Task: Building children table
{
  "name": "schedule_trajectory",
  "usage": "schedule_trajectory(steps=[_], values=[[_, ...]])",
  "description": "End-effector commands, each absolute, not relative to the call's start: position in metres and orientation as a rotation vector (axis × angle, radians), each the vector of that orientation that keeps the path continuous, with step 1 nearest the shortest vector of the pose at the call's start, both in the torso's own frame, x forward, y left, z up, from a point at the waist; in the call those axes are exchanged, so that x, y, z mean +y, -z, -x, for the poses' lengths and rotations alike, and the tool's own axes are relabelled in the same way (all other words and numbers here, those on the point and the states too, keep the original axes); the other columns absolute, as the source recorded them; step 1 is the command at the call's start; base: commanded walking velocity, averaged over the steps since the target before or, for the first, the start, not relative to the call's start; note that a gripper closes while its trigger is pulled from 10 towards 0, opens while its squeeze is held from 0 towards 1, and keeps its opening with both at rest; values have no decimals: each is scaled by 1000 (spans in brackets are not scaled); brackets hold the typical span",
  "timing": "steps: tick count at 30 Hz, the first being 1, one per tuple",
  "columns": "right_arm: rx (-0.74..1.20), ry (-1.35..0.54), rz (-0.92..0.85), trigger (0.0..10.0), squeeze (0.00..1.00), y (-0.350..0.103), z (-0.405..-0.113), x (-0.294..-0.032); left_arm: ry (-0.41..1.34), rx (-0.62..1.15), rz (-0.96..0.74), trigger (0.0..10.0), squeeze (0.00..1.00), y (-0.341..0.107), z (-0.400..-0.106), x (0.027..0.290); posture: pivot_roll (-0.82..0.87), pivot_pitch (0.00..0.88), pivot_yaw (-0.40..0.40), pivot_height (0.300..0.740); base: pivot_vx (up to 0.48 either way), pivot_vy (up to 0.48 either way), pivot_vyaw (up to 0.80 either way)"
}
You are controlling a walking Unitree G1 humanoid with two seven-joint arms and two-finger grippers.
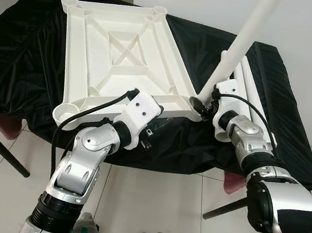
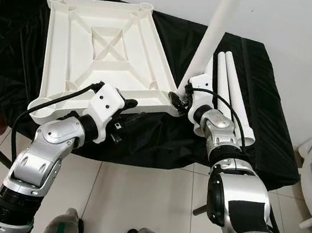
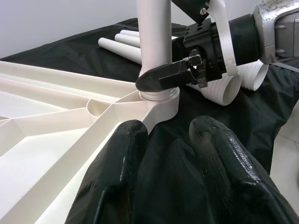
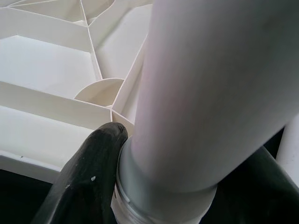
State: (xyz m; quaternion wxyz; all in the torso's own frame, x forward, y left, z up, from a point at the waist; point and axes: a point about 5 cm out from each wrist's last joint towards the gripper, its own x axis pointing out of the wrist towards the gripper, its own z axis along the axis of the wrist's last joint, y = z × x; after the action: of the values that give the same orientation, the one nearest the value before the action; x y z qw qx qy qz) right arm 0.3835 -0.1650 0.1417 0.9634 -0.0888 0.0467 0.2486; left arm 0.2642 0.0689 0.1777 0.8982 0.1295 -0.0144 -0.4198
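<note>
In the left eye view we see the white tabletop [image 1: 118, 54] lying underside up on the surface [image 1: 27, 48], which is draped in black cloth. Our right end effector [image 1: 202, 103] is clamped on the base of a white leg [image 1: 243, 42] standing at the tabletop's near right corner socket. The spare legs [image 1: 250, 94] lie just right of it.

In the left wrist view, our left end effector [image 3: 163, 154] has its fingers apart, near the tabletop's near edge.

In the right wrist view, a black finger [image 4: 88, 177] presses the leg's threaded base.
</note>
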Motion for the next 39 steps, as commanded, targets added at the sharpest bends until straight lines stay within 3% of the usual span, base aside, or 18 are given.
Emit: schedule_trajectory(steps=[1,15,20,22,27,32,39], values=[[134,-531,146,0,0,-132,-379,-165,803,-46,-271,10000,0,-181,-264,69,101,11,-84,740,0,0,0],[107,-386,22,0,0,-126,-380,-151,814,-42,-266,10000,0,-180,-264,68,84,20,-80,740,0,0,0],[125,-268,-58,0,0,-122,-381,-137,819,-43,-263,10000,0,-180,-264,67,81,20,-79,740,0,0,0],[109,-144,-92,0,0,-121,-381,-121,822,-43,-261,10000,0,-180,-264,66,76,19,-77,740,0,0,0],[108,-58,-104,0,0,-121,-379,-110,824,-43,-259,10000,0,-180,-263,65,75,14,-86,740,0,0,0],[117,-13,-167,0,0,-125,-377,-81,823,-47,-252,10000,0,-180,-264,62,80,7,-91,740,0,0,0],[112,-4,-149,0,0,-124,-375,-87,825,-45,-255,10000,0,-179,-263,62,83,1,-95,740,0,0,0]])
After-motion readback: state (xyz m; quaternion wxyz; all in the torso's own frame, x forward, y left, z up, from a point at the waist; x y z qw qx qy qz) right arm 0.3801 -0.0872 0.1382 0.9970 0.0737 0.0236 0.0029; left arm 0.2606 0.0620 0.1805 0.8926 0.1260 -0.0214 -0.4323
